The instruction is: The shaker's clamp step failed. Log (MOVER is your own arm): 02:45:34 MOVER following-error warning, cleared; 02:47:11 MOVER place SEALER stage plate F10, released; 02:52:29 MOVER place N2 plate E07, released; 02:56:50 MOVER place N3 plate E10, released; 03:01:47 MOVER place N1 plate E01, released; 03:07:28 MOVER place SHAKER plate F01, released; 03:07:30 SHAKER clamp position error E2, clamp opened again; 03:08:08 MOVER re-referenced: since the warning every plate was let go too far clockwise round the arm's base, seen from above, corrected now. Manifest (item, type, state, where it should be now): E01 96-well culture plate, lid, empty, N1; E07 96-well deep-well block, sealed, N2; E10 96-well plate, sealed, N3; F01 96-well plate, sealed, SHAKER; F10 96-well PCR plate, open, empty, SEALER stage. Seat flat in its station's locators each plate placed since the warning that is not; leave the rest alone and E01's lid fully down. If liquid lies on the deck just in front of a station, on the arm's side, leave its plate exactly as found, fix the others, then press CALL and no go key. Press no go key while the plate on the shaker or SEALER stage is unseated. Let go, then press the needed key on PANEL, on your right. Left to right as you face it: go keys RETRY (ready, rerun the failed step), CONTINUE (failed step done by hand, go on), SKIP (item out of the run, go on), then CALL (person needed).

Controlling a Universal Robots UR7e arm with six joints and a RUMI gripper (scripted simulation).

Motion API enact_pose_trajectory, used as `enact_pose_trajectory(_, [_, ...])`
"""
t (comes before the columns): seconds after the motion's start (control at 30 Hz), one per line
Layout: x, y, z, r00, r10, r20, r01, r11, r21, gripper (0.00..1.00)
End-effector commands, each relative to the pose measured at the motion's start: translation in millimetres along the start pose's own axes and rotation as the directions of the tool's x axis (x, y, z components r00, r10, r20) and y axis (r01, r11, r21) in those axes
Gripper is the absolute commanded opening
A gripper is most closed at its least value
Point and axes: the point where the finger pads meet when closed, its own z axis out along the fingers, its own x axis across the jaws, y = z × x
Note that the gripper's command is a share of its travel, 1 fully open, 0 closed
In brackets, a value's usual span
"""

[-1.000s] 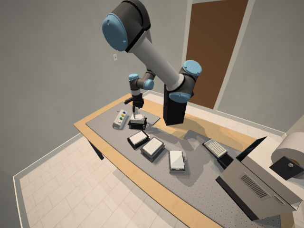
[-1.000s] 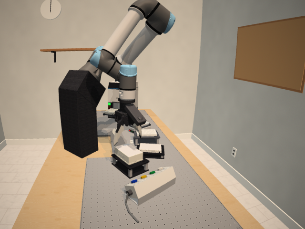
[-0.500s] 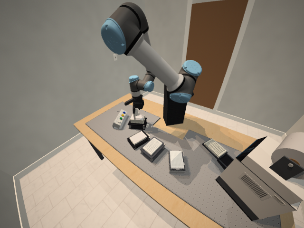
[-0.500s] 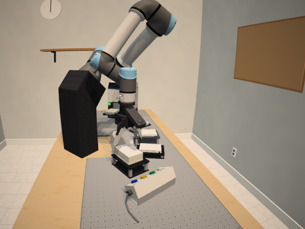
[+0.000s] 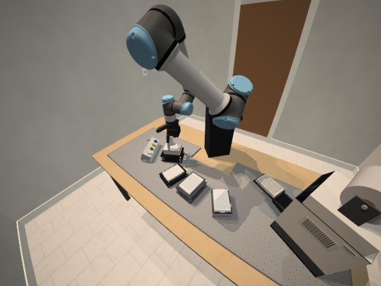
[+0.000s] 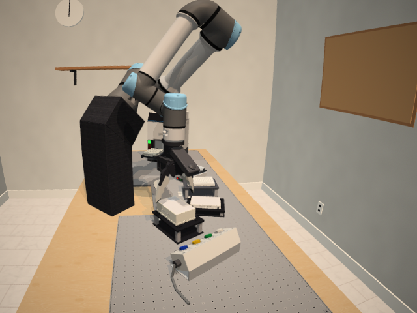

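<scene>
My gripper [image 5: 171, 143] is open and hangs straight down over the white sealed plate [image 5: 172, 148] on the black shaker [image 5: 172, 156]. In the exterior view its pale fingers [image 6: 165, 191] stand just above the plate's far end [image 6: 176, 210], with nothing between them. The plate looks a little off square on the shaker platform [image 6: 178, 226]. The key panel [image 5: 150, 149] lies just beside the shaker, with blue, yellow, green and white keys [image 6: 201, 239]. Along the mat stand the lidded plate [image 5: 174, 173], the deep-well block [image 5: 191, 183], a sealed plate [image 5: 221, 200] turned against the mat's edge, and the open PCR plate [image 5: 269, 185].
The arm's black pedestal [image 5: 218, 138] stands behind the shaker. The big grey sealer [image 5: 322, 236] with its roll [image 5: 366, 187] fills the right end. A cable [image 6: 178, 286] leaves the panel's near end. The table edge runs along the front.
</scene>
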Motion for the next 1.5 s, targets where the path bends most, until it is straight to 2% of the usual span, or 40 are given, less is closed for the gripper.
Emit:
enact_pose_trajectory(0.0, [0, 0, 2.9, 1.0, 0.0, 0.0, 0.0, 1.0, 0.001, 1.0])
enact_pose_trajectory(1.13, [0, 0, 22.9, 1.0, 0.0, 0.0, 0.0, 1.0, 0.001, 1.0])
enact_pose_trajectory(1.47, [0, 0, 23.2, 1.0, 0.0, 0.0, 0.0, 1.0, 0.001, 1.0])
